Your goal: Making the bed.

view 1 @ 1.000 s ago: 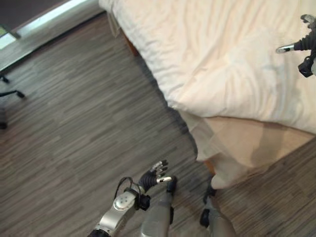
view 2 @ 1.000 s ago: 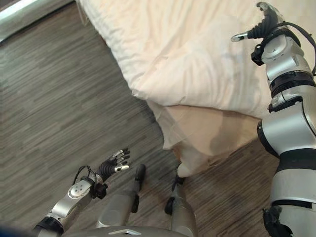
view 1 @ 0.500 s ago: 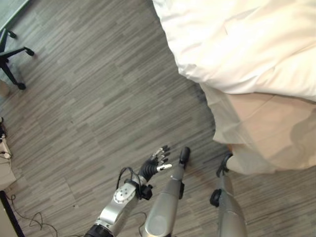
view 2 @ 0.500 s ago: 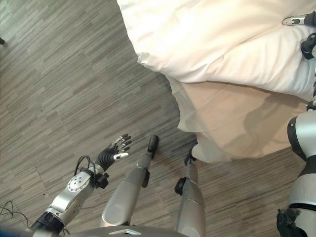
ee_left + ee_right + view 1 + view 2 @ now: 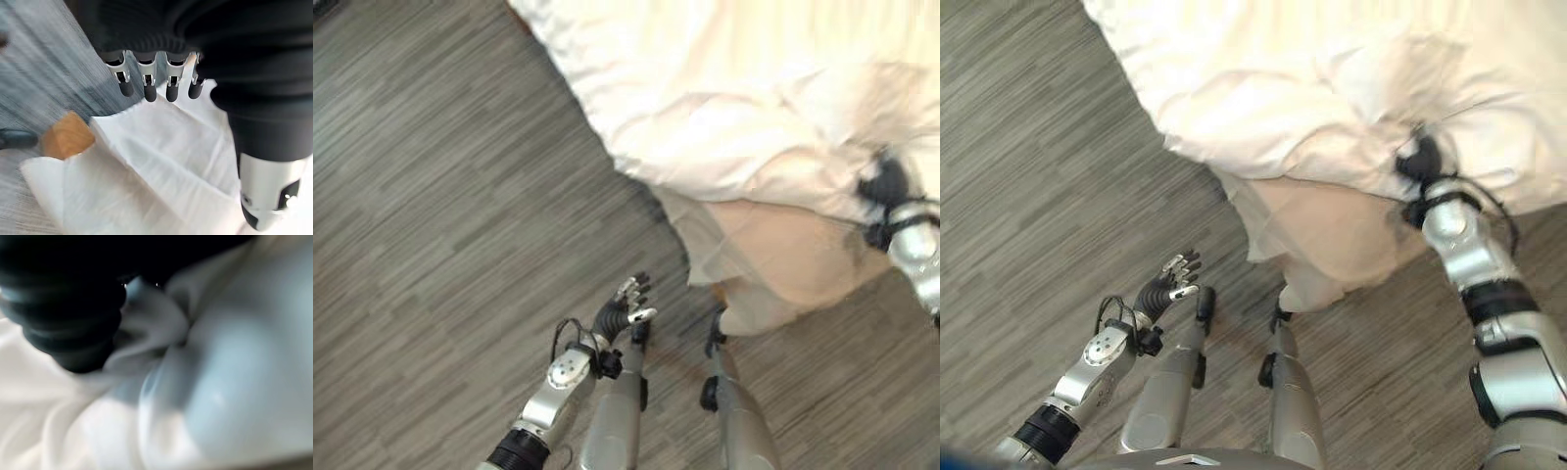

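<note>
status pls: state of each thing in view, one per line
duvet: rumpled, lying on the bed, its edge bunched at the corner
bed sheet: hanging loose below the duvet at the corner, untucked
left hand: open, fingers relaxed, held over the wood floor, touching nothing
right hand: at the duvet's edge, fingers hidden in the cloth, grip cannot be told
bed leg: wooden, exposed beside the sheet

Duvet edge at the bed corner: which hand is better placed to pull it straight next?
Right, probably. The right hand is already at the duvet edge, fingers buried in the folds, so its grip is unclear. The left hand hangs open over the floor, apart from the bed.
</note>
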Motion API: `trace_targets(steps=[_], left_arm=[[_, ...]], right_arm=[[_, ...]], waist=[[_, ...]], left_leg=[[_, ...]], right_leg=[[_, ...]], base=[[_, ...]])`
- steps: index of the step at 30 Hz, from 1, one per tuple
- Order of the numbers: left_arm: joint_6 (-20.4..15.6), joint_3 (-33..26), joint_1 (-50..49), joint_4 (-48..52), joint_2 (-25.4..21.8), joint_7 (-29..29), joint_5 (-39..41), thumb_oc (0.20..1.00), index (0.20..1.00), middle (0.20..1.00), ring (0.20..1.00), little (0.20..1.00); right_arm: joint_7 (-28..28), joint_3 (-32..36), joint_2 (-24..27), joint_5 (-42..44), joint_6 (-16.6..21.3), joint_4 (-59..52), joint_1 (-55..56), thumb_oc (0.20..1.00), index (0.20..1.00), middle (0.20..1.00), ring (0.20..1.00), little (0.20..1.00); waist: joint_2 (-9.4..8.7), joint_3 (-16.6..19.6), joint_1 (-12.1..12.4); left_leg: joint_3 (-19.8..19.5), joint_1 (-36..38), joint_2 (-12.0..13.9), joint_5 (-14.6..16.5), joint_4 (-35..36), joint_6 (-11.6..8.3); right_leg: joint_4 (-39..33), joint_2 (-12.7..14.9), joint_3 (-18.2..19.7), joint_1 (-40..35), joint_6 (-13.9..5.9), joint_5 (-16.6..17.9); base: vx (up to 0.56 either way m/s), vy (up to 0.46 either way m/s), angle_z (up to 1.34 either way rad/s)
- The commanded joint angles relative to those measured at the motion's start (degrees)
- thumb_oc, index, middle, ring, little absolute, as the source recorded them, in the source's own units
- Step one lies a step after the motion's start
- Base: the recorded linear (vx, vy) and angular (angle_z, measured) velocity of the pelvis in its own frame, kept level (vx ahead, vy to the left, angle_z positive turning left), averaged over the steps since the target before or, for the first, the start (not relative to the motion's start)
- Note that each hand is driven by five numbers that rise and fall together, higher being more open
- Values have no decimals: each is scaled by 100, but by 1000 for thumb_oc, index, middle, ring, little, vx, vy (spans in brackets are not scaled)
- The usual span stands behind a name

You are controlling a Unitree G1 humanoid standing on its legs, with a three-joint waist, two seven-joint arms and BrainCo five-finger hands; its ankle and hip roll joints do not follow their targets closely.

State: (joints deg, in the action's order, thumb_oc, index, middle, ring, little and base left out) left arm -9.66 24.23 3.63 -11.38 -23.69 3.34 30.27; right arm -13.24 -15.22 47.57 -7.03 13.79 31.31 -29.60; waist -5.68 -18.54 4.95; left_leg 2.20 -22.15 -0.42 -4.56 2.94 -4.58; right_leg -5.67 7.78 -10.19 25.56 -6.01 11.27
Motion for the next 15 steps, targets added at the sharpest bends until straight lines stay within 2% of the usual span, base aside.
trace_targets(steps=[1, 2, 3, 4, 6, 7, 8, 14, 15], left_arm=[[-287, -199, -13, 78, 60, -178, -216, 1000, 1000, 1000, 1000, 1000], [-288, -196, -11, 77, 56, -178, -216, 1000, 1000, 1000, 1000, 1000], [-265, -263, -76, 66, 33, -187, -201, 1000, 1000, 1000, 1000, 1000], [-264, -264, -75, 67, 29, -187, -200, 1000, 1000, 1000, 1000, 1000], [-227, -331, -194, 7, 40, -127, -199, 1000, 1000, 1000, 1000, 1000], [-226, -332, -199, 11, 35, -127, -199, 1000, 1000, 1000, 1000, 1000], [-208, -371, -288, 0, 39, -99, -191, 1000, 1000, 1000, 1000, 1000], [-119, -424, -532, -140, 88, 67, -38, 1000, 1000, 1000, 1000, 1000], [-119, -424, -533, -140, 88, 67, -38, 1000, 1000, 1000, 1000, 1000]], right_arm=[[998, -467, -1292, -238, -725, 1827, 2467, 200, 200, 200, 200, 200], [997, -464, -1296, -239, -723, 1829, 2467, 200, 200, 200, 200, 200], [1040, -295, -1853, -14, -779, 2243, 2851, 200, 200, 200, 200, 200], [1039, -295, -1856, -14, -778, 2245, 2849, 200, 200, 200, 200, 200], [1168, -119, -2450, 302, -855, 2981, 3359, 200, 200, 200, 200, 200], [1167, -121, -2455, 302, -851, 2986, 3359, 200, 200, 200, 200, 200], [1235, -62, -2732, 489, -876, 3312, 3525, 200, 200, 200, 200, 200], [1204, 398, -3099, 1194, -946, 3897, 3619, 200, 200, 200, 200, 200], [1204, 397, -3099, 1193, -946, 3898, 3620, 329, 329, 329, 329, 329]], waist=[[348, -348, -223], [343, -340, -223], [304, -236, -314], [299, -227, -316], [253, -34, -432], [249, -46, -429], [271, 60, -480], [352, 384, -557], [352, 382, -556]], left_leg=[[-237, 218, -168, -290, 206, 34], [-238, 201, -173, -304, 206, 36], [-192, 425, -176, -219, 206, 76], [-192, 406, -180, -234, 206, 77], [-130, 754, -199, -112, 206, 159], [-128, 771, -199, -109, 206, 160], [-115, 957, -212, -58, 206, 201], [-1, 1397, -240, 87, 206, 302], [0, 1401, -240, 89, 206, 302]], right_leg=[[67, -97, 280, -639, -385, -96], [67, -93, 280, -623, -385, -86], [67, -100, 347, -798, -379, -140], [67, -96, 348, -781, -379, -129], [68, -86, 428, -1091, -366, -186], [67, -85, 429, -1107, -366, -189], [121, -77, 461, -1254, -355, -240], [131, -70, 599, -1605, -351, -296], [131, -70, 600, -1608, -351, -296]], base=[[53, 37, -6], [79, 39, -13], [33, 21, -16], [70, 36, -14], [72, 40, -11], [77, 61, -3], [33, 39, 1], [25, 61, -8], [7, 39, -24]])
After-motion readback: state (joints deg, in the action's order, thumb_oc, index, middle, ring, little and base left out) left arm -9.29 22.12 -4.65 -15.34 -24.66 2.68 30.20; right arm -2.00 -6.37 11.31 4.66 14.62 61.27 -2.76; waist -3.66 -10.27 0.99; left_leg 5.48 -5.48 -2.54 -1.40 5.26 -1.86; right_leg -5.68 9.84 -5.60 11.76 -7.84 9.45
